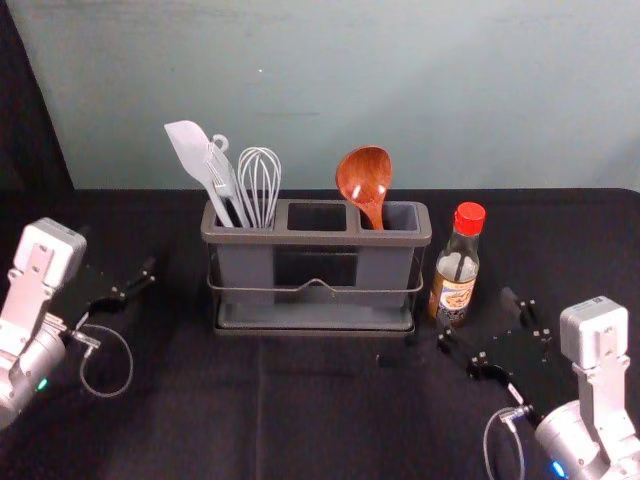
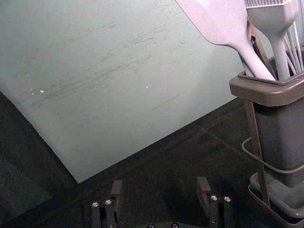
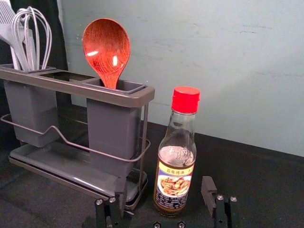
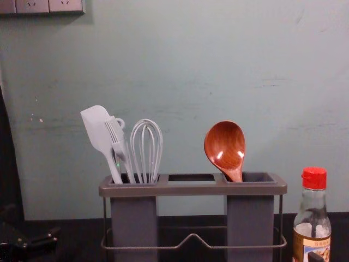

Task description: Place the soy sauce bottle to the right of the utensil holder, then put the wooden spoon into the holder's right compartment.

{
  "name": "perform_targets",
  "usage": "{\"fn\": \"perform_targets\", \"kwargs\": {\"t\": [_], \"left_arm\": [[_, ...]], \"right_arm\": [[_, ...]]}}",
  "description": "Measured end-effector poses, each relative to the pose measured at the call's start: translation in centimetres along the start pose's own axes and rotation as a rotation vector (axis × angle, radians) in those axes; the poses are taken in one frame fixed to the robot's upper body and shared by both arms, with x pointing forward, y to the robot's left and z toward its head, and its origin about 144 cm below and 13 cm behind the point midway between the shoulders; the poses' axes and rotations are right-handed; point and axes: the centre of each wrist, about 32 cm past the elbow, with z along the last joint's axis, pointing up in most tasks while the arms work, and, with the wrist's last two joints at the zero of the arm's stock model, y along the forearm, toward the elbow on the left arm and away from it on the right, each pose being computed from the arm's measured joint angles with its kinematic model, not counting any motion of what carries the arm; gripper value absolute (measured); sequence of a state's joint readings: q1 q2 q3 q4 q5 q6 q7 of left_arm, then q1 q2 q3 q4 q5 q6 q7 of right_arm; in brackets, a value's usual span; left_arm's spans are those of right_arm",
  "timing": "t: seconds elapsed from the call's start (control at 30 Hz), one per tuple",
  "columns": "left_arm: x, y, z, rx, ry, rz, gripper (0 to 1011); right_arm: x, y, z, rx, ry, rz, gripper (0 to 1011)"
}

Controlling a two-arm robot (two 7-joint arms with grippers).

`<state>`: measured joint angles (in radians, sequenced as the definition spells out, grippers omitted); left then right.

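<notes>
And here's my right gripper [image 1: 478,316], angled inward, fingers spread near the upright soy sauce bottle [image 1: 455,268], right of the utensil holder [image 1: 314,237]; the wooden spoon [image 1: 364,179] leans in the right compartment [image 1: 384,270]! My left gripper [image 1: 117,252] hangs well left, its 2 fingers parted too.

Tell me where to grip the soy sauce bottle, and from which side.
I'd take the soy sauce bottle by its labelled body, coming in low from the front right with the right gripper. It stands upright with near-straight sides, narrowing toward the red cap; the utensil holder close on its left likely crowds that side.
</notes>
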<state>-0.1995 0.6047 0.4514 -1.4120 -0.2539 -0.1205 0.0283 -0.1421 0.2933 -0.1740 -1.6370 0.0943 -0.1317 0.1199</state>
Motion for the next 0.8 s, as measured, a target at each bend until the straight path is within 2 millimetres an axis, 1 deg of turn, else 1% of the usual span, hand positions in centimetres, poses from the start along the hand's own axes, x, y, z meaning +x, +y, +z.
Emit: {"fn": "perform_targets", "kwargs": {"t": [0.8], "left_arm": [[0.00, 0.00, 0.00, 0.000, 0.000, 0.000, 1011]], "right_arm": [[0.00, 0.00, 0.02, 0.001, 0.000, -0.002, 1002]]}}
